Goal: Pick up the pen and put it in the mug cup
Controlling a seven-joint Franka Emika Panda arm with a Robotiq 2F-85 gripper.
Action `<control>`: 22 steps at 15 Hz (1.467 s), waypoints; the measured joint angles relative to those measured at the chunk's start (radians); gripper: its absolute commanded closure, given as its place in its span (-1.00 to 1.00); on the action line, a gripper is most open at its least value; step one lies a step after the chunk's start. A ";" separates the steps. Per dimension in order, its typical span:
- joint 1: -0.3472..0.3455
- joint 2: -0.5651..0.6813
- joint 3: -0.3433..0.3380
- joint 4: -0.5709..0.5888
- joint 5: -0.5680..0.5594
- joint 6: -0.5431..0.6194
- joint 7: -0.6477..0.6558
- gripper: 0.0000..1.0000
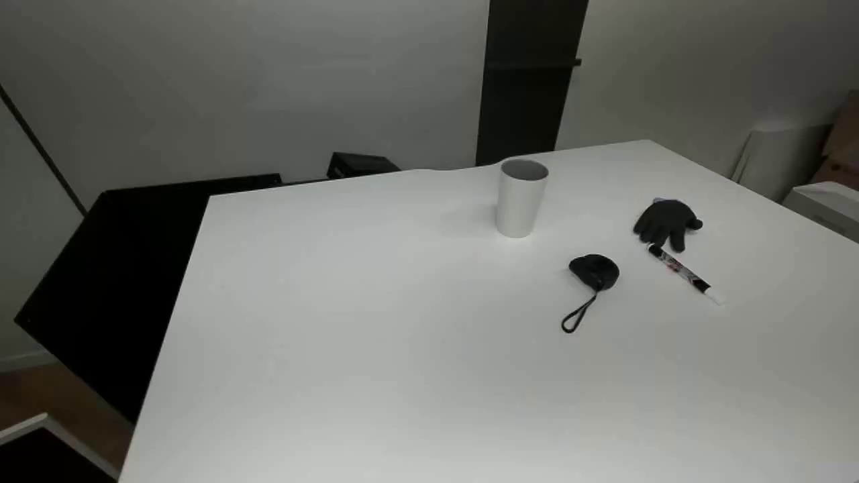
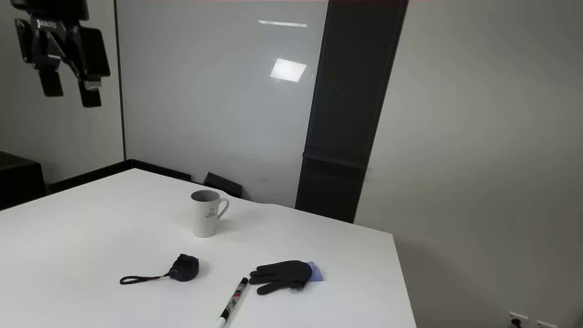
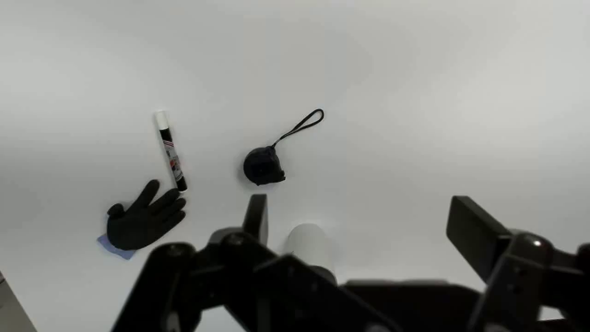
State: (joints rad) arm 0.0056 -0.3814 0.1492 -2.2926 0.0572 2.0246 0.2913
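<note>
Above the white tabletop [image 2: 91, 218], your pincer [image 2: 70, 92] hangs unclenched, its two fingers spread well apart. On that surface you see the marker pen [image 3: 172, 151] lying flat, its black end just beside a black glove [image 3: 138, 223]. Near the pen you have a black tape measure [image 2: 184, 268]; farther off, the white mug [image 2: 203, 222] stands upright.

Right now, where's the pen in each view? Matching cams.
In an exterior view: pen right of centre, just below mid-height.
In an exterior view: pen left of centre, at the bottom edge.
Wrist view: pen left of centre, near mid-height.
Shared landmark: black glove by the pen's dark end.
</note>
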 measured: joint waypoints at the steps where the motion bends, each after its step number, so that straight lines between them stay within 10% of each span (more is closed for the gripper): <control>1: 0.000 0.000 0.000 0.000 0.000 0.001 0.000 -1.00; 15: 0.000 0.001 -0.007 -0.007 -0.002 0.004 -0.023 -1.00; 22: -0.036 0.071 -0.120 -0.030 -0.024 0.075 -0.183 -1.00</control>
State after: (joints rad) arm -0.0303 -0.3107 0.0295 -2.3227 0.0329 2.0999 0.1088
